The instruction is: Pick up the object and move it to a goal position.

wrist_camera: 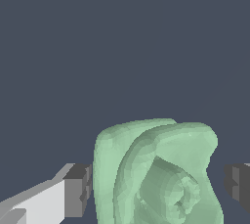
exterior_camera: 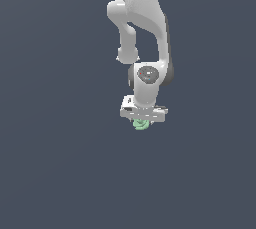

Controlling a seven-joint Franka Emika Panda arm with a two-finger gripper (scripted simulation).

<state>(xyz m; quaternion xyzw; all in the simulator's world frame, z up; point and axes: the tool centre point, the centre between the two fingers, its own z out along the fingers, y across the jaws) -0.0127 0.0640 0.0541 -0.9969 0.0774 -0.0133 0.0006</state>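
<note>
Mint-green folds of the object (wrist_camera: 158,179) are sitting between the tool's (wrist_camera: 157,189) two dark pads: one pad (wrist_camera: 78,190) is touching or nearly touching its side, the other is standing a little apart. So the tool is bracketing it, likely closing for a pickup; a firm grip I cannot tell. Only the exterior view is showing the arm (exterior_camera: 145,33) poised straight above the object against a plain dark background.
</note>
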